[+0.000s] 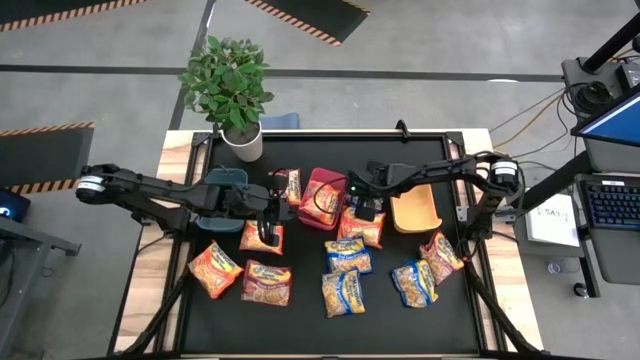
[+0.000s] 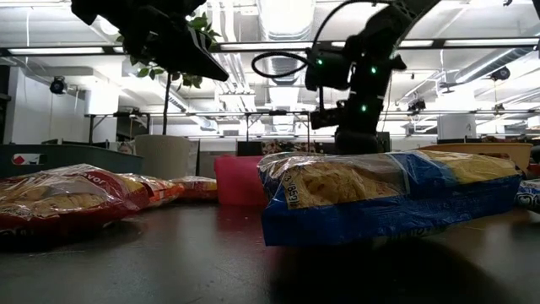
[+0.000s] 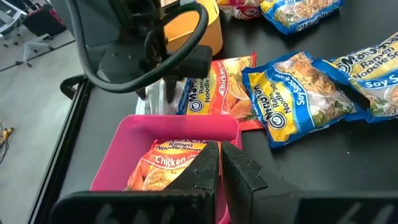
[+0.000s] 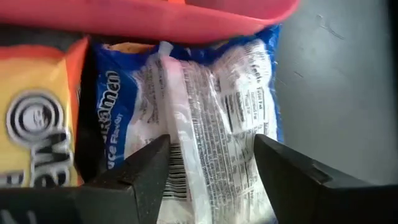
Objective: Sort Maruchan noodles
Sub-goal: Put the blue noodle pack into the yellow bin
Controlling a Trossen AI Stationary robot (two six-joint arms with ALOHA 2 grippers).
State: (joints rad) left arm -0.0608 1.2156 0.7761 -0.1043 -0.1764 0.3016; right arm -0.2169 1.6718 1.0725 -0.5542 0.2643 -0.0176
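Right gripper (image 4: 211, 168): apart, poised straight over the blue packet (image 4: 205, 112) beside the red bin (image 4: 186, 15), mid-table.
Packet axis: ran between the fingers.
Left gripper (image 3: 221, 171): together, empty, farther off.

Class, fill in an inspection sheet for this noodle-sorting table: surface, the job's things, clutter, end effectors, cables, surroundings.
Surface: black mat on a wooden table.
Job's things: noodle packets scattered; one orange packet lies in the pink bin; teal bin and tan bin nearby.
Clutter: potted plant at the mat's far corner.
End effectors: left end effector shut beside the pink bin; right end effector open over a blue packet.
Cables: loop on the right arm.
Surroundings: keyboard on a side desk.
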